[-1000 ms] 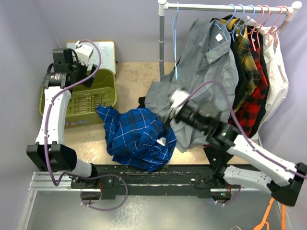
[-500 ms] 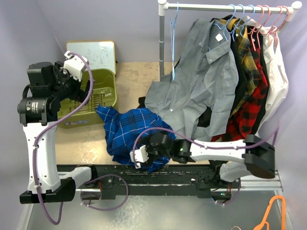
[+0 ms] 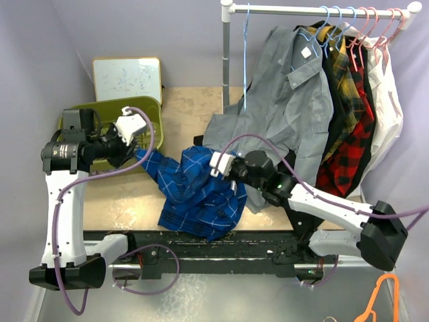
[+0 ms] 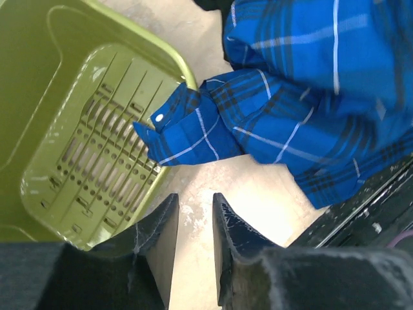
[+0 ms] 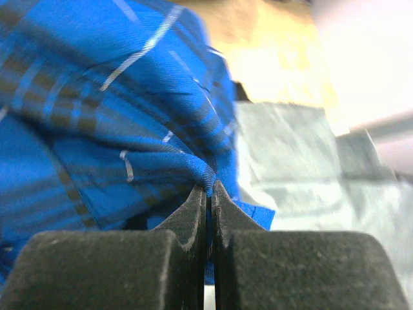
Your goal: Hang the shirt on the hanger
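Clamped tight, my right claw (image 5: 208, 188) had a fold of the royal-blue plaid shirt (image 3: 198, 194) pinched between its pads, with no gap showing between the jaws. The shirt lay crumpled on the table (image 3: 188, 107) between my two arms, its long axis running from a sleeve by the olive-green crate (image 4: 39, 77) down toward the near edge. My left claw (image 4: 195, 201) hovered above bare tabletop beside that sleeve, parted only narrowly and holding nothing. The light-blue wire hanger (image 3: 243, 60) hung at the left end of the rail (image 3: 315, 10), up and beyond the shirt from my right claw and just beside the grey shirt (image 3: 288, 114). I judged my right arm the nearer one to it, so the lift would have to carry the cloth away from me and upward. Only the right wrist view showed the pinch itself. Only the left wrist view showed the buttoned cuff (image 4: 177, 129) draped over the crate's rim. Only the overhead view showed the hanger at all.
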Controlling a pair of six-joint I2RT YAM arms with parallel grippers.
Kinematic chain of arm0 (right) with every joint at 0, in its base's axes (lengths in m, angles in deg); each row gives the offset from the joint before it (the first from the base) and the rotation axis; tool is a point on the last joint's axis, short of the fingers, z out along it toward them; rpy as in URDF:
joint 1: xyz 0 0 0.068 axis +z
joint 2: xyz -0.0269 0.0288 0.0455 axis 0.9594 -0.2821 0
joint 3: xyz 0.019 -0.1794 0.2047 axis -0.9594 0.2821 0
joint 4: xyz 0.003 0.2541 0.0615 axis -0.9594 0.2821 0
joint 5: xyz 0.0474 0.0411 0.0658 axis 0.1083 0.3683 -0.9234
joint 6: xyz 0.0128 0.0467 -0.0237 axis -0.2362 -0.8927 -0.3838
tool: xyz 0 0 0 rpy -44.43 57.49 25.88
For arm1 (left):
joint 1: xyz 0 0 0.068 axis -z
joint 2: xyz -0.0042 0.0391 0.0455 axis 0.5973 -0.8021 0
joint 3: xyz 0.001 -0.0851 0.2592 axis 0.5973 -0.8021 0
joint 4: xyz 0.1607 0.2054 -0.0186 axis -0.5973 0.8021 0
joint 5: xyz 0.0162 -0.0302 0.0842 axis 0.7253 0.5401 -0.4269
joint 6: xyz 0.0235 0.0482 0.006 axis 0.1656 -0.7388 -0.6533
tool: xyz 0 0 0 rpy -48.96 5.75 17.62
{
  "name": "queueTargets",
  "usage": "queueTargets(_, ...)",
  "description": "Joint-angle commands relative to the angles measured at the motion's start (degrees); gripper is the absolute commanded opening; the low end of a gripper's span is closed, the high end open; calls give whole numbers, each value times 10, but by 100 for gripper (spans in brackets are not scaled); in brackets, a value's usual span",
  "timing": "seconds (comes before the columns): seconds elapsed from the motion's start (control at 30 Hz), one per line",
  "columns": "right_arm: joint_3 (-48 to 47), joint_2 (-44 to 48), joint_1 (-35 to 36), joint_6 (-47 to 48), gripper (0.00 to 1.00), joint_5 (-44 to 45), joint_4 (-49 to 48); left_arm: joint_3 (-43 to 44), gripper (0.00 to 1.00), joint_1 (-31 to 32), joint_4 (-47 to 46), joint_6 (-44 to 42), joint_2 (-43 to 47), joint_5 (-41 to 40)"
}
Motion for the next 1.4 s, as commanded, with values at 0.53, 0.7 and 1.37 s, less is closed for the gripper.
queueTargets(0.53,7,67,-260,-491,100,-4,-67,-152,96,293,10,-148,-12,-77)
queueTargets(0.7,67,189,-260,-346,100,-154,-172,-212,99,341,-73,-138,11,-126)
queueTargets(1.37,-51,171,-8,50,97,-200,378,-366,94,464,-178,-155,31,-235)
